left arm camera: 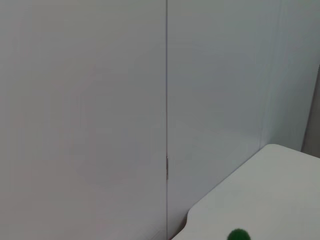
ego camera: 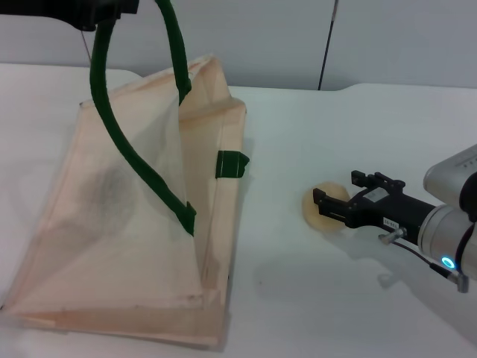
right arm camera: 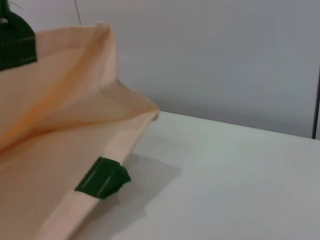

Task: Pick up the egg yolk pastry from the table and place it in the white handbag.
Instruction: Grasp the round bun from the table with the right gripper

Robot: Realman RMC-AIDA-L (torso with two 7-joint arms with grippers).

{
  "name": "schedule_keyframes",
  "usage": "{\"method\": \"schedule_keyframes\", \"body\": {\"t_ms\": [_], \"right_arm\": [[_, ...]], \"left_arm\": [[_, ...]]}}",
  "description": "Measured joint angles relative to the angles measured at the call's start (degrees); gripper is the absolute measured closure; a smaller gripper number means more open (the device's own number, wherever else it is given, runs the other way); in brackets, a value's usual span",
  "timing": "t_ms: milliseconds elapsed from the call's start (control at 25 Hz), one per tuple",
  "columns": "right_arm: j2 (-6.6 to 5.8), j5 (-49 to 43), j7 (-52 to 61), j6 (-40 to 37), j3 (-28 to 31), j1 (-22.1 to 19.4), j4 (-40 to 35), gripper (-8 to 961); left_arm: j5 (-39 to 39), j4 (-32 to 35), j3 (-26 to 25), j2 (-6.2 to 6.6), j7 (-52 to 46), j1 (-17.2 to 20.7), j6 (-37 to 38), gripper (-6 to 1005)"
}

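Step in hand: the pick. In the head view the egg yolk pastry (ego camera: 322, 210) lies on the white table (ego camera: 313, 298) at about 4 o'clock from the white handbag (ego camera: 134, 224), well apart from it. The right gripper (ego camera: 328, 206) comes in low from 3 o'clock, its dark fingers (ego camera: 337, 201) still above and short of the pastry; the jaws stand open, not yet around it, so I judge the grasp not closed. The pastry appears to rest on the table, not lifted. The left gripper (ego camera: 100, 11) is at the 11 o'clock corner of the head view, holding up one green handle (ego camera: 130, 149) so that the near wall of the bag rises and the mouth gapes toward 3 o'clock; its jaws look clamped on that handle, though they are mostly cut off by the frame edge. The right wrist view shows the bag's open edge and a green handle tab (right arm camera: 102, 178) ahead, not the pastry. Next move, as I judge it: reach down and close gently on the pastry, which is likely soft and crumbly, lift clear, carry toward 10 o'clock over the raised rim, and release inside the mouth. Risks: crushing, or snagging the fabric edge.
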Motion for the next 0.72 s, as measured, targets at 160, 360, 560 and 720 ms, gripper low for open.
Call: {"method": "schedule_keyframes", "body": {"t_ms": [160, 360, 560, 720], "right_arm": [[0.22, 0.07, 1.26, 2.59, -0.26, 1.29, -3.72, 95], [1.11, -0.32, 2.72, 6.04, -0.39, 2.72, -7.77, 95], [1.39, -0.44, 2.80, 6.55, -0.91, 3.21, -8.52, 95], [1.41, -0.47, 2.80, 6.69, -1.91, 4.04, -8.99, 125]], "left_arm": [[0.03, 0.00, 0.00, -0.03, -0.05, -0.23, -0.21, 873], [0.08, 0.00, 0.00, -0.07, -0.08, -0.25, -0.28, 875], [0.22, 0.00, 0.00, -0.05, -0.09, -0.40, -0.28, 875], [1.41, 0.00, 0.00, -0.02, -0.10, -0.64, -0.28, 876]]}}
